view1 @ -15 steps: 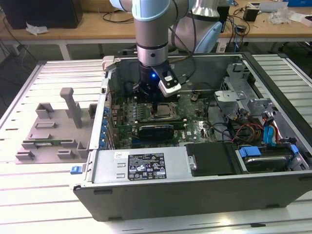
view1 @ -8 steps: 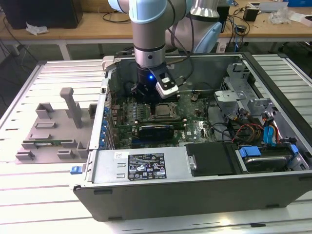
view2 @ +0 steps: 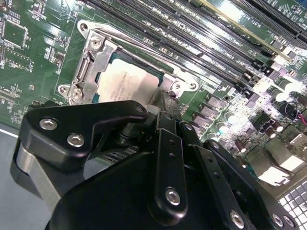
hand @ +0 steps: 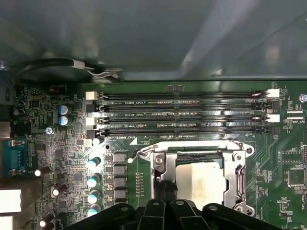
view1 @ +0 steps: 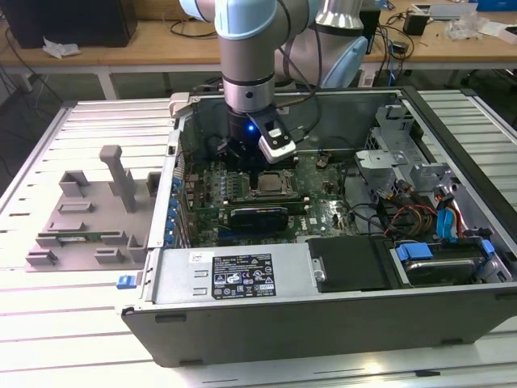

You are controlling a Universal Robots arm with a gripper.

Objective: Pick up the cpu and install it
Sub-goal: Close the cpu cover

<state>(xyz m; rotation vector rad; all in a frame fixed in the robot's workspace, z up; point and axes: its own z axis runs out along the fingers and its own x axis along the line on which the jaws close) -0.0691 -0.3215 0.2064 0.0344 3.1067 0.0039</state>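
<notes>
Bench (view1: 73,323), open computer case (view1: 323,319): cpu (hand: 199,184) lies in its socket (hand: 238,165).
Tool (hand: 164,190) hangs just over the cpu's edge; it grips nothing.

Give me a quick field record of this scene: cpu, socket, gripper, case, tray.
cpu: lying flat inside the socket frame, metal top up
socket: on the green motherboard, beside the memory slots
gripper: low over the socket's edge, next to the cpu; contact cannot be told
computer case: open, lying on its side
grey tray: outside the case, at the exterior view's left
</notes>
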